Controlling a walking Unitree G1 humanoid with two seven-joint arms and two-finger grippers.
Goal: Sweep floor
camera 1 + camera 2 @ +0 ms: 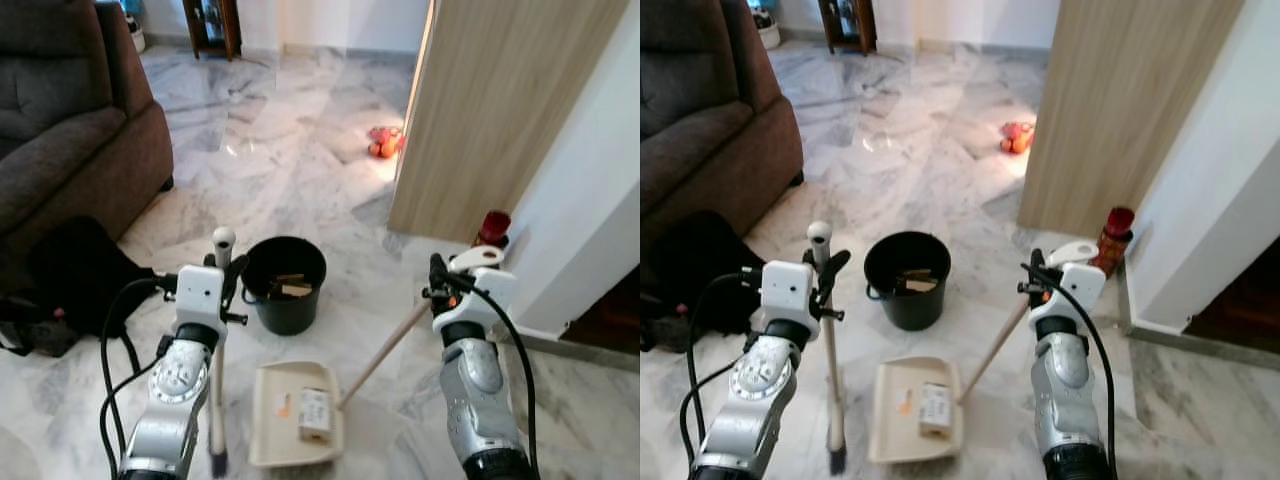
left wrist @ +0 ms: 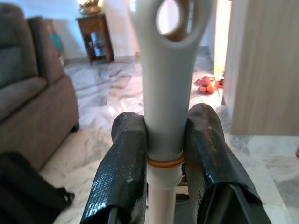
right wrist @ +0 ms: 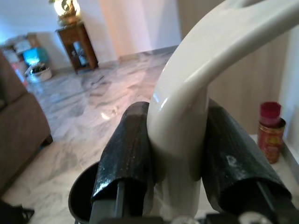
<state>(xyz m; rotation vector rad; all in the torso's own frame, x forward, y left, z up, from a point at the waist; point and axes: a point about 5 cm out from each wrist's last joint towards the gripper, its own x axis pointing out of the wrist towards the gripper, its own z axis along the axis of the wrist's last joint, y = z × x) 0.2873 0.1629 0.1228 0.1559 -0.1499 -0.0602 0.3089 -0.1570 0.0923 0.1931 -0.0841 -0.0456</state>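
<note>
My left gripper (image 1: 226, 272) is shut on the white broom handle (image 2: 167, 93), which stands upright with its dark bristles (image 1: 217, 461) on the marble floor. My right gripper (image 1: 440, 272) is shut on the cream dustpan handle (image 3: 196, 88). That handle's wooden pole (image 1: 385, 350) slants down to the cream dustpan (image 1: 290, 412), which lies flat on the floor between my arms. A small box-like piece of litter (image 1: 314, 413) rests in the pan. Just beyond the pan stands a black bucket (image 1: 285, 284) with scraps inside.
A dark sofa (image 1: 70, 130) and a black bag (image 1: 70, 270) are at the left. A wooden door panel (image 1: 490, 110) and white wall stand at the right, with a red canister (image 1: 491, 229) at their foot. Orange toys (image 1: 384, 142) lie farther off on the floor.
</note>
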